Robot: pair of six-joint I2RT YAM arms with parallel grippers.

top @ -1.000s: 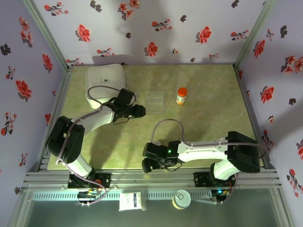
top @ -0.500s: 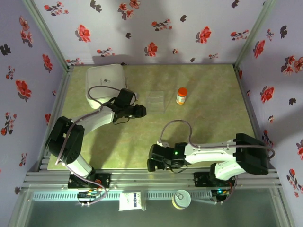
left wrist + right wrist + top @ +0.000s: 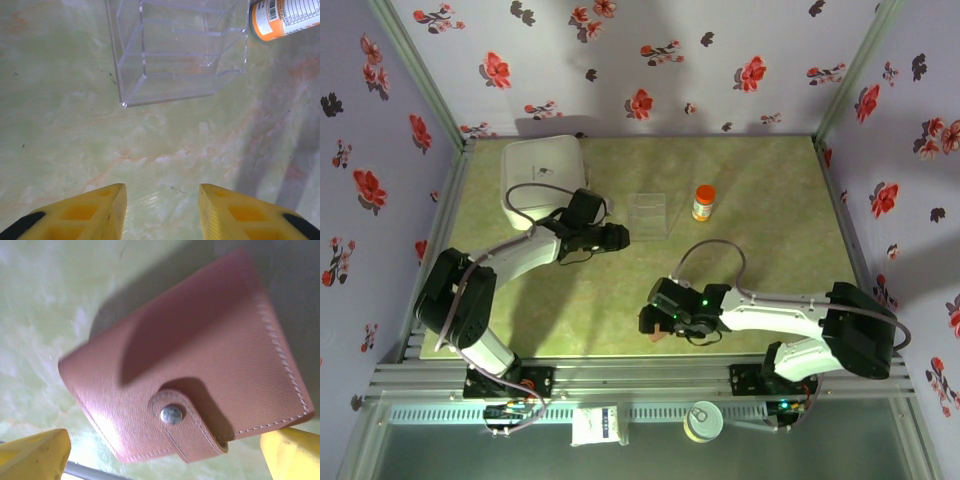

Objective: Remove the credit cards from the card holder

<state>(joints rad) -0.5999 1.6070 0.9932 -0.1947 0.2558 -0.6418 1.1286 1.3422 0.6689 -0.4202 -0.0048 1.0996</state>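
Card holder [image 3: 190,355]: brown, folded shut with its snap clasp [image 3: 171,414] fastened; lies flat on the counter [image 3: 770,250] near the front edge.
Right pincer [image 3: 165,455]: yellow fingers wide apart, one on either side of the card holder.
Left pincer [image 3: 162,212]: fingers apart with nothing between them, above bare counter.
Beyond the left pincer: clear plastic box [image 3: 180,50], orange bottle [image 3: 285,17].

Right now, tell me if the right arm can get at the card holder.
Probably yes: the right gripper is open and straddles the closed card holder, with nothing in between.
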